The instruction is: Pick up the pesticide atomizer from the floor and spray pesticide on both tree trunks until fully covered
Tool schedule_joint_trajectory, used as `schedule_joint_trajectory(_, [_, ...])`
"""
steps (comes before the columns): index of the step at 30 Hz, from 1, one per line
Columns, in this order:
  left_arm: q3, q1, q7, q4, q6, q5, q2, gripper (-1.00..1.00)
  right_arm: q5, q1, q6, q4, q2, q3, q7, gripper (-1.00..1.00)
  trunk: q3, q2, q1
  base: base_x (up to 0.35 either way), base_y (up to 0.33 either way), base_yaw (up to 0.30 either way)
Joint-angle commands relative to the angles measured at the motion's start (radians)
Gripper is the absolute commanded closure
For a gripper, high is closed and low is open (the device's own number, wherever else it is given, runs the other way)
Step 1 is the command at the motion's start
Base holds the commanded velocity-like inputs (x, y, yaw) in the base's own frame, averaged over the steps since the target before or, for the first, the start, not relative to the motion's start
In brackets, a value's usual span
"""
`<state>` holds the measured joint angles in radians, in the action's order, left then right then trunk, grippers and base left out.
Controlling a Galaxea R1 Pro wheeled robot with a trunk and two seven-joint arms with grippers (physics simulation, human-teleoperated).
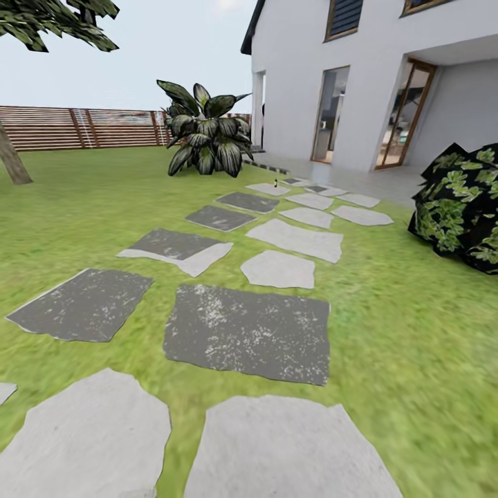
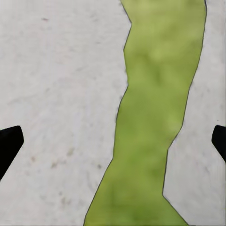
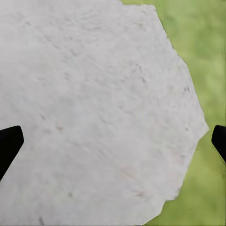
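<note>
Both pincers, left (image 2: 113, 136) and right (image 3: 113, 136), wide and empty over paving. Small dark object (image 1: 276, 183), possibly the atomizer, far at 12 o'clock on the path; neither arm nearer. Tree trunk (image 1: 12, 160) at 10 o'clock.

- The garden's grass lawn (image 1: 415, 332) was bright green, crossed by grey stone paving (image 1: 249, 332) in light and dark slabs.
- A brown slatted fence (image 1: 83, 128) closed the far side.
- One tree trunk (image 1: 12, 162) leaned at the lawn's far left edge, dark foliage (image 1: 62, 21) overhead.
</note>
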<state>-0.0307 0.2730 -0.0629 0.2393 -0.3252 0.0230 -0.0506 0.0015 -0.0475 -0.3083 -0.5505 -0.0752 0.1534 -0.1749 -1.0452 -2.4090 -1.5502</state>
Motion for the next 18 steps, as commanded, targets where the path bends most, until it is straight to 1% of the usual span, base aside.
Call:
schedule_joint_trajectory(1, [0.0,0.0,0.0,0.0,0.0,0.0,0.0,-1.0,0.0,0.0,0.0,0.0,0.0,0.0,0.0,-1.0,0.0,0.0,0.0,0.34,0.0,0.0])
schedule_joint_trajectory(18, [0.0,0.0,0.0,0.0,0.0,0.0,0.0,-1.0,0.0,0.0,0.0,0.0,0.0,0.0,0.0,-1.0,0.0,0.0,0.0,0.34,0.0,0.0])
